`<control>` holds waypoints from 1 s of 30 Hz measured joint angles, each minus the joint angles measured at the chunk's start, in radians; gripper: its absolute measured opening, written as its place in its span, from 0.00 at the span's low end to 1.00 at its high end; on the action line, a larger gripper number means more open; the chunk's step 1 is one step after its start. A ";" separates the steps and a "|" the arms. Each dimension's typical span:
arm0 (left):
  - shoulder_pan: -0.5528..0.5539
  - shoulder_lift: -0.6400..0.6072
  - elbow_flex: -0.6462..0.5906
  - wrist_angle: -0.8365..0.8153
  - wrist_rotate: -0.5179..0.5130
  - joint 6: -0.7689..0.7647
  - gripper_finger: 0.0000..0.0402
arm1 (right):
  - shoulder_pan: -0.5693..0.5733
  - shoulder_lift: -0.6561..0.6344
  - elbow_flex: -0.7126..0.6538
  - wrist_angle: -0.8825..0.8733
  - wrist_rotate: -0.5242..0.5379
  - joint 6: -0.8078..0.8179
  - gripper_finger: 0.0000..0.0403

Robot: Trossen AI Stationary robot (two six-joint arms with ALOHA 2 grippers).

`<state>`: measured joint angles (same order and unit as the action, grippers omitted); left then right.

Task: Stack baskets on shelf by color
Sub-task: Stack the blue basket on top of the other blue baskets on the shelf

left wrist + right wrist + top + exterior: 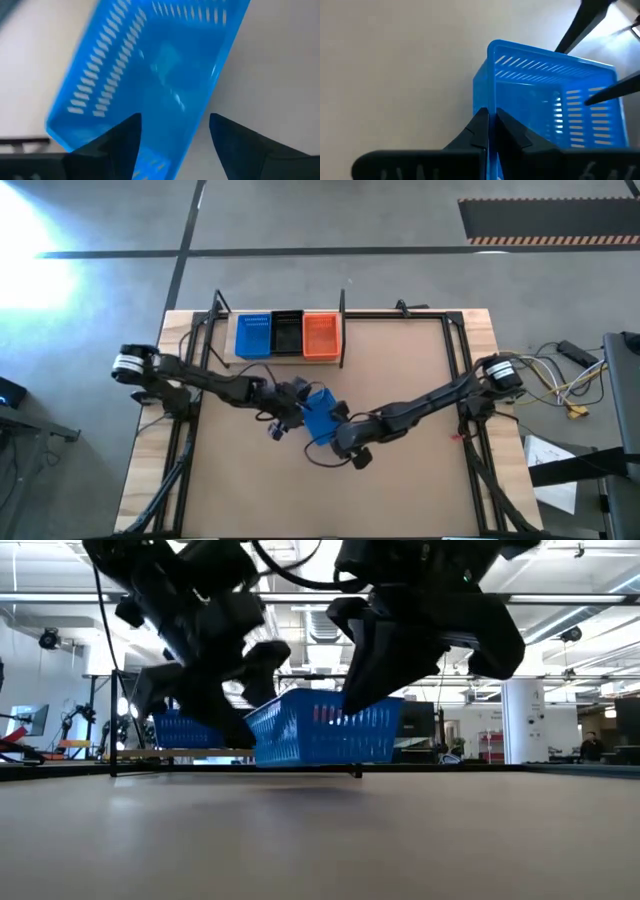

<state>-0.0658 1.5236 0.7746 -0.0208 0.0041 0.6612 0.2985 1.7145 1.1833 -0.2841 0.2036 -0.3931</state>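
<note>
A blue basket [320,412] is in the air over the table's middle, between my two grippers; the low view shows the basket [325,730] just above the tabletop. My right gripper [492,127] is shut on it from the right. My left gripper [172,145] is open at the basket's left end, one finger over the inside and one outside a long wall [200,120]. I cannot tell whether it touches. On the shelf [231,345] at the far edge sit a blue basket [253,335], a black one [287,333] and an orange one [320,334] in a row. My right gripper pinches the rim of the blue basket's wall [491,102] near a corner, one finger outside the wall and one inside. The fingers come slanting down from the table's right. The basket is lifted clear of the table, open side up and roughly level.
Black metal frame rails [465,370] run along the table's left and right sides, and cables trail from both arms. Bare tabletop [400,490] lies toward the near edge and right of the shelf. The shelf board [190,752] shows behind the held basket in the low view.
</note>
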 joint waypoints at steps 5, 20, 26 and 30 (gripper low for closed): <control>0.000 0.041 0.001 -0.019 -0.014 0.000 0.44 | 0.002 0.023 0.046 -0.045 0.006 -0.022 0.03; -0.016 0.039 0.007 -0.078 -0.010 -0.053 0.01 | -0.004 0.013 0.053 0.028 0.060 -0.019 0.21; -0.070 0.034 0.029 -0.146 -0.064 -0.142 0.00 | 0.014 -0.051 0.015 0.113 0.095 0.050 0.28; -0.116 0.020 0.062 -0.251 -0.203 -0.215 0.00 | 0.048 -0.084 -0.110 0.240 0.228 0.093 0.25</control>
<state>-0.1818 1.5440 0.8364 -0.2722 -0.1986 0.4461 0.3464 1.6303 1.0737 -0.0444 0.4314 -0.2998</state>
